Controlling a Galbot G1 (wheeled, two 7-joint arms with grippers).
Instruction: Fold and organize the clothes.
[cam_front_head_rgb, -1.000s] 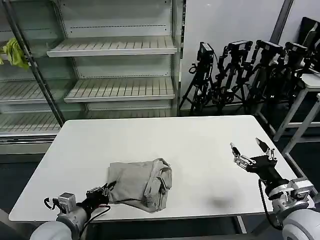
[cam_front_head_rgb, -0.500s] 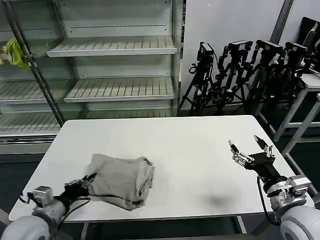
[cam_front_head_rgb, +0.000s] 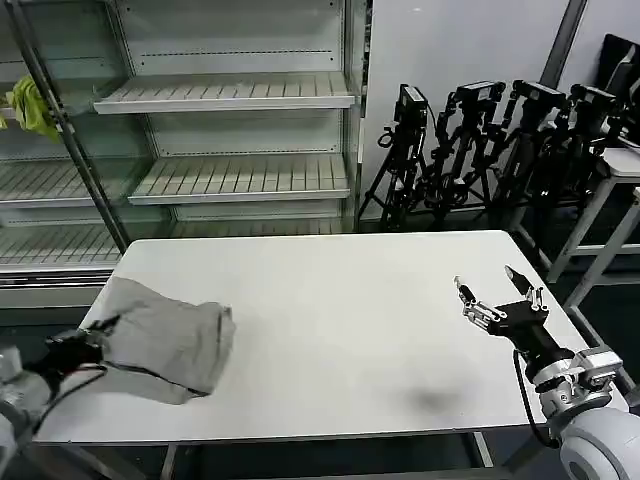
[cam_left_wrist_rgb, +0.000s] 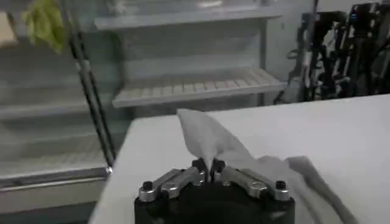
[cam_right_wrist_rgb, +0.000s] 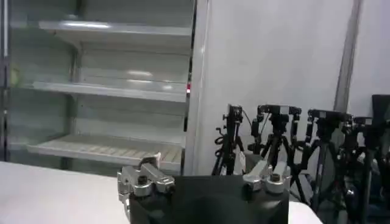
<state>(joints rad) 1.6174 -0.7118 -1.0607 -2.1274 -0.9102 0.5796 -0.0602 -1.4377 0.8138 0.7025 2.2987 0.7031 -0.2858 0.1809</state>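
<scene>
- Left end effector (cam_left_wrist_rgb: 209, 167): jaws closed tight on a pinch of the grey T-shirt (cam_front_head_rgb: 165, 342); it is placed at the worktop's near left corner, partly beyond the edge in the head view.
- Right end effector (cam_front_head_rgb: 497, 301): fingers spread wide, nothing held; it is poised above the worktop's right side, well apart from the garment.
- T-shirt: lies bunched and roughly folded on the left end of the white worktop (cam_front_head_rgb: 360, 320), with one edge lifted towards the left end effector; chest print and collar strip cannot be made out.
- Step in hand, judged: the bundle is being dragged or repositioned by one gripped edge, and the fold is not yet neat.
- Next move, judged: the left end effector carries the cloth on, up and off past the worktop's left edge.
- Left wrist view: the pinched peak of fabric rising between the closed jaws is seen up close, a detail too small to read in the head view.
- Head view: the garment's whole outline and the gap to the right end effector are given.
- Right wrist view: the parted fingers are seen against shelving (cam_right_wrist_rgb: 109, 91) and tripods (cam_right_wrist_rgb: 286, 140).
</scene>
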